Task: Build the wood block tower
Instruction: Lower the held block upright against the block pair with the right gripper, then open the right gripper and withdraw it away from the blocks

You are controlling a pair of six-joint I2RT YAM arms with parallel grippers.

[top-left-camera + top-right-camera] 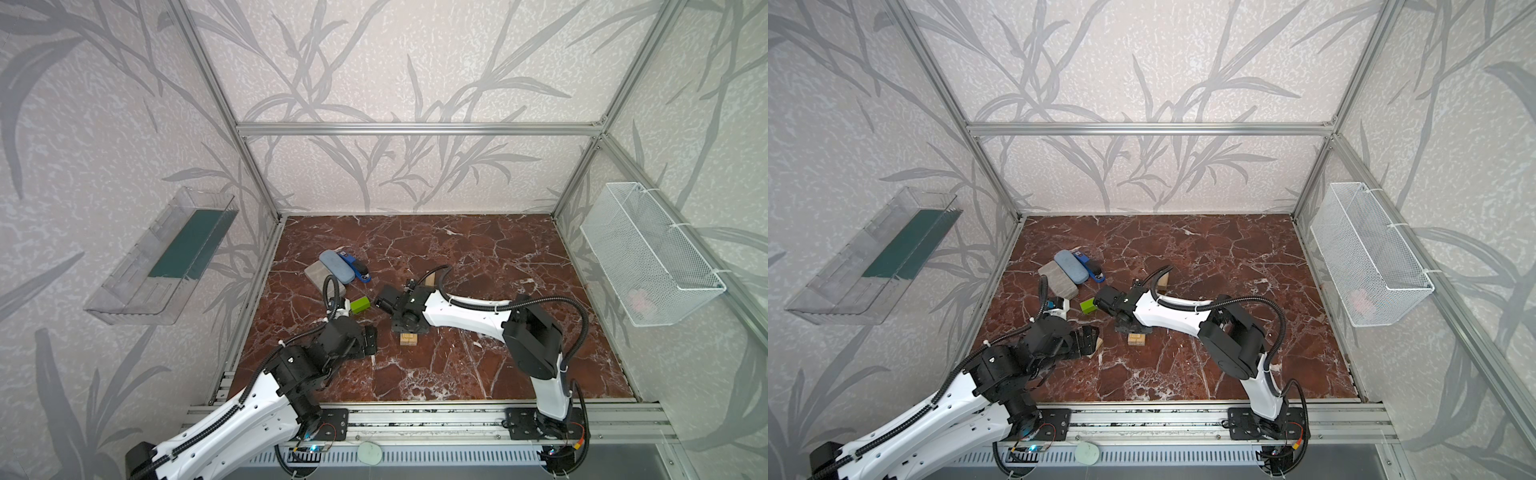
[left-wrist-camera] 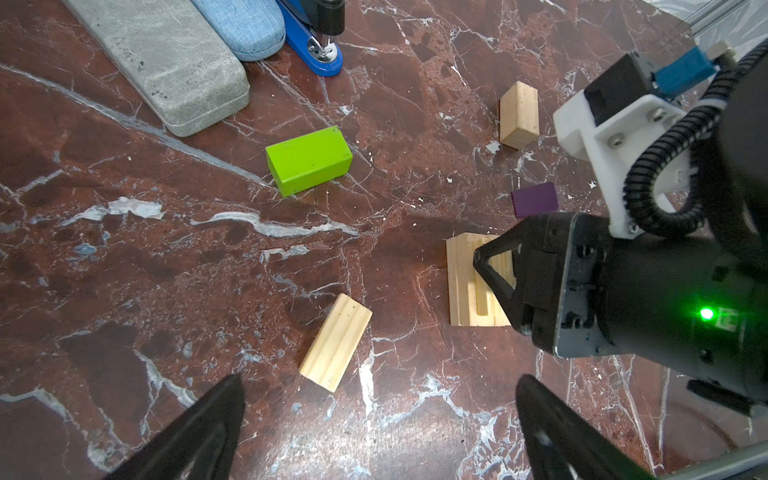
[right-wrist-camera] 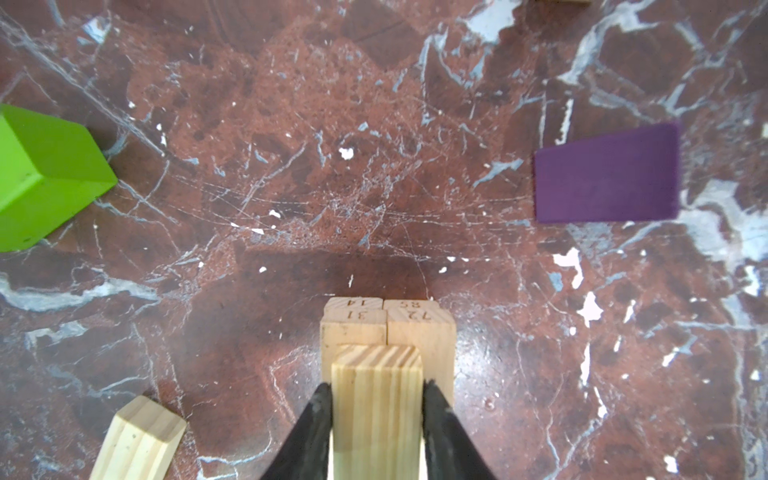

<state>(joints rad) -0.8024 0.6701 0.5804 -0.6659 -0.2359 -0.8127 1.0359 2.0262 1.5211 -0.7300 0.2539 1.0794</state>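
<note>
My right gripper (image 3: 376, 392) is shut on a pale wood block (image 3: 376, 415), held over the tower (image 3: 419, 332). The tower is two layers of paired pale blocks, seen in both top views (image 1: 408, 338) (image 1: 1136, 339). I cannot tell whether the held block touches it. My left gripper (image 2: 380, 419) stands open and empty, well above the floor near a loose pale block (image 2: 336, 341). A lime-green brick (image 2: 308, 160) (image 1: 360, 305) lies left of the tower. A purple block (image 3: 606, 172) and another pale block (image 2: 518, 114) lie behind it.
A grey case (image 2: 162, 62), a blue-grey case (image 2: 241, 25) and a blue stapler (image 2: 316, 50) lie at the back left of the marble floor (image 1: 478, 257). A wire basket (image 1: 648, 253) hangs on the right wall, a clear bin (image 1: 162, 257) on the left.
</note>
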